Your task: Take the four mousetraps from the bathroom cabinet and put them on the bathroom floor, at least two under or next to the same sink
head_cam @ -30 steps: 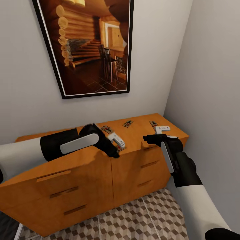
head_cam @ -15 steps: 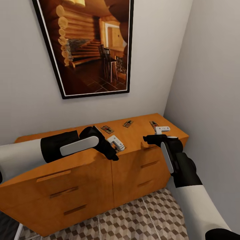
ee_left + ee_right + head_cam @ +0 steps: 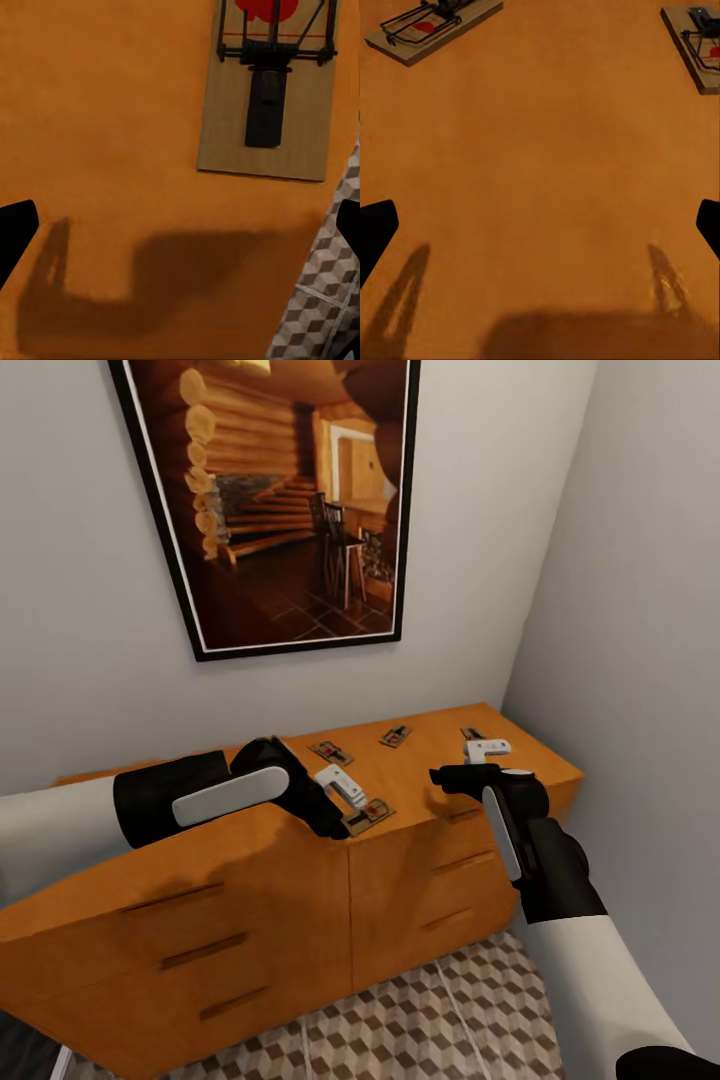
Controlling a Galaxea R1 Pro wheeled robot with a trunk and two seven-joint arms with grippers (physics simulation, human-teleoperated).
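Head view: four mousetraps (image 3: 367,816) lie on the orange cabinet (image 3: 300,860), the nearest at its front edge beside the left gripper (image 3: 340,790). Left wrist view: fingers apart, nothing held; centre over the trap before closing. Right wrist view: the right gripper's fingers apart above bare cabinet top.

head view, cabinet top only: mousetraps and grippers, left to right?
Left gripper → mousetrap farther back → flat brown wooden mousetrap at the front edge → third mousetrap farther back → fourth mousetrap → right gripper.
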